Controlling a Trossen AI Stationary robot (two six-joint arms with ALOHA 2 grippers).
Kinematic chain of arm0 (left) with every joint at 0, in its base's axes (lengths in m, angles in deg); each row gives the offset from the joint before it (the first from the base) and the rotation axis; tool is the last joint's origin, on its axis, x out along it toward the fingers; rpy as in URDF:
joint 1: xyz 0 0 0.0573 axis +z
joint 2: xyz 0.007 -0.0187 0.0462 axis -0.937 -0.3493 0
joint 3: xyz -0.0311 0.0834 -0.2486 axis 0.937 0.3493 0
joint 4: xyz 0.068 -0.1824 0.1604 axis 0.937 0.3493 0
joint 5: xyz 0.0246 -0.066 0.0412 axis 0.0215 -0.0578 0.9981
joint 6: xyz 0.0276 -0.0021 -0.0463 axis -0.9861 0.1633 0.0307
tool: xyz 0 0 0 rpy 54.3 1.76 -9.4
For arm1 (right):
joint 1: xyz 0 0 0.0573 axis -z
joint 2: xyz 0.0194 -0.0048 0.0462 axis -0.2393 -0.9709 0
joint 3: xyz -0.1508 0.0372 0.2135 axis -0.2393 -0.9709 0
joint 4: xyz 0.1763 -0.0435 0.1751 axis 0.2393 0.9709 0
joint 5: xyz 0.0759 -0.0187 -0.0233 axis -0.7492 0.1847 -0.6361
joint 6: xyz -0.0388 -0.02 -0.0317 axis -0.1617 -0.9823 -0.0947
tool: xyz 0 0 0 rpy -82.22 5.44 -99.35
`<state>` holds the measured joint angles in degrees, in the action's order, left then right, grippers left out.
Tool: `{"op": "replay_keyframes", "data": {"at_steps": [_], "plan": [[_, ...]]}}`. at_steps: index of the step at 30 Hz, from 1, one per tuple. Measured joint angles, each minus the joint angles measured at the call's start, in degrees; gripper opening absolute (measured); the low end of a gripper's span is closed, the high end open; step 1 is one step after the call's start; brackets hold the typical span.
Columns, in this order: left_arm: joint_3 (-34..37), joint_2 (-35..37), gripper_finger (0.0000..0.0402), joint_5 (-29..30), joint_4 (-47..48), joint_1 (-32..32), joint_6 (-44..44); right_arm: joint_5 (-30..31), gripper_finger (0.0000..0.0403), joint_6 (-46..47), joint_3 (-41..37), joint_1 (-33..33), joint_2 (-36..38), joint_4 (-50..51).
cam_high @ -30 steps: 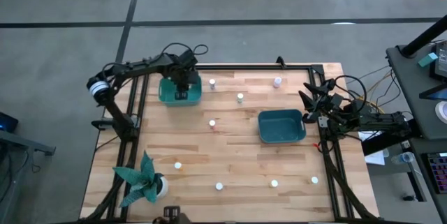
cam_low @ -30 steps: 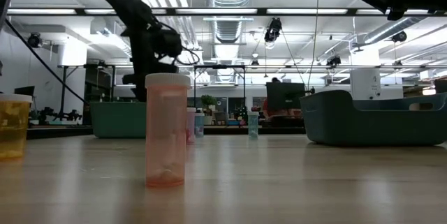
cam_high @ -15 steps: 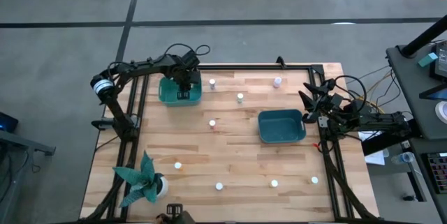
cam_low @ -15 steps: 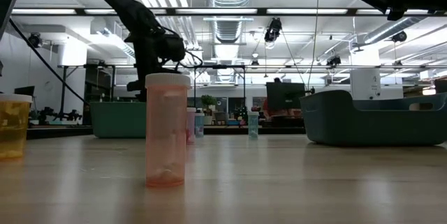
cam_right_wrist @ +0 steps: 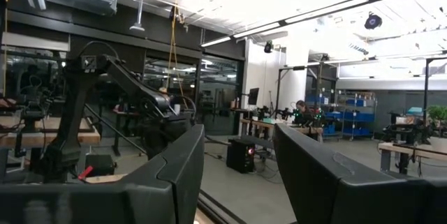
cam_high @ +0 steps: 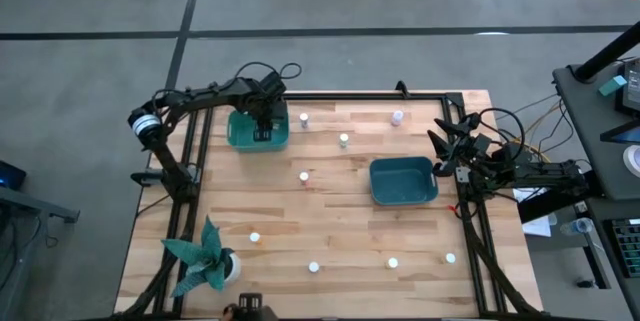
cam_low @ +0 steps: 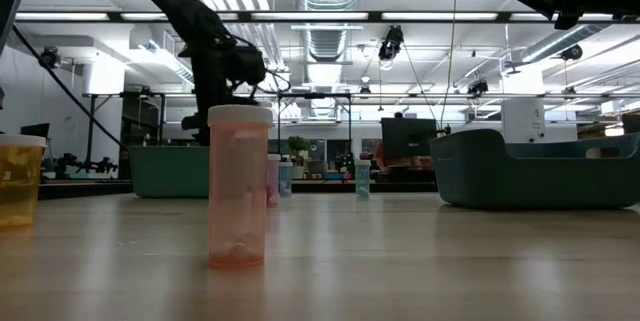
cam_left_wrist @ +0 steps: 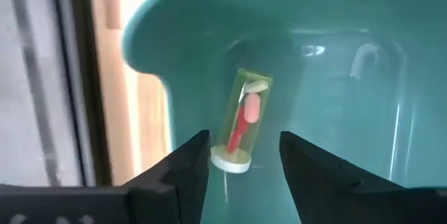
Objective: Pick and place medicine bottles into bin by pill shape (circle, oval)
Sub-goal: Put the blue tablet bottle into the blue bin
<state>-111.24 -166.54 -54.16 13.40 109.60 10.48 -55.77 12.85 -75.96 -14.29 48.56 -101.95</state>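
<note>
My left tool (cam_left_wrist: 241, 160) has spread its fingers over the last second, and the bottle (cam_left_wrist: 242, 128) it carried now lies on its side on the floor of the left bin (cam_high: 257, 131), just past my fingertips, cap toward me, with an oval pink pill showing through the yellow wall. The arm itself has barely shifted over that bin. The fingers stand apart with the bottle between them but, as far as I can tell, not touching either one.

The nearest risk is in my own withdrawal: if I lift while a finger still brushes the cap, I could drag or flick the bottle up the bin wall. Closing again too soon would pinch it back.

Farther out, loose bottles stand scattered over the table (cam_high: 340, 226): one (cam_high: 303, 118) just beside this bin, one (cam_high: 343, 140) and another (cam_high: 304, 176) toward the middle, one near the far edge, four along the near edge. They are small and upright, so a low sweep of my arm on the way to the next one could topple it and send it rolling.

Farthest, the right bin (cam_high: 403, 181) sits near my right tool (cam_high: 447, 145), which waits at the table's right edge, fingers held apart and empty. A wrong read of pill shape would send a bottle to the wrong bin.
</note>
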Motion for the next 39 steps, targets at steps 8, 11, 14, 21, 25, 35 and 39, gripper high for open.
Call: {"op": "replay_keyframes", "data": {"at_steps": [8, 11, 14, 21, 25, 35, 39], "plan": [[-1.1, 9.7, 0.0159, 0.8, -0.6, -7.3, 7.7, 0.0, 0.0164, 0.5, 0.0, 0.0, 0.0, 0.0], [-0.7, 14.8, 0.0159, 0.8, -3.0, -11.8, 12.9, 0.0, 0.0164, 1.3, 0.0, 0.0, 0.0, 0.0], [0.0, 19.7, 0.016, 0.8, -5.9, -16.5, 17.9, 0.0, 0.0164, 2.4, 0.0, 0.0, 0.0, 0.0], [3.1, 28.4, 0.016, 0.7, -13.5, -27.5, 24.8, 0.0, 0.0164, 7.7, 0.0, 0.0, -0.3, 0.2], [9.1, 32.5, 0.016, 0.6, -22.8, -32.2, 25.1, -0.1, 0.0164, 12.5, 0.0, 0.0, -1.0, 0.5], [27.1, 38.5, 0.016, 1.3, -48.9, -34.5, 23.1, -0.1, 0.0164, 19.6, 0.4, 0.0, -8.6, -5.4], [31.6, 40.0, 0.016, 3.4, -59.5, -34.5, 19.2, -0.1, 0.0164, 21.7, 3.5, 0.0, -13.8, -5.6]]}}
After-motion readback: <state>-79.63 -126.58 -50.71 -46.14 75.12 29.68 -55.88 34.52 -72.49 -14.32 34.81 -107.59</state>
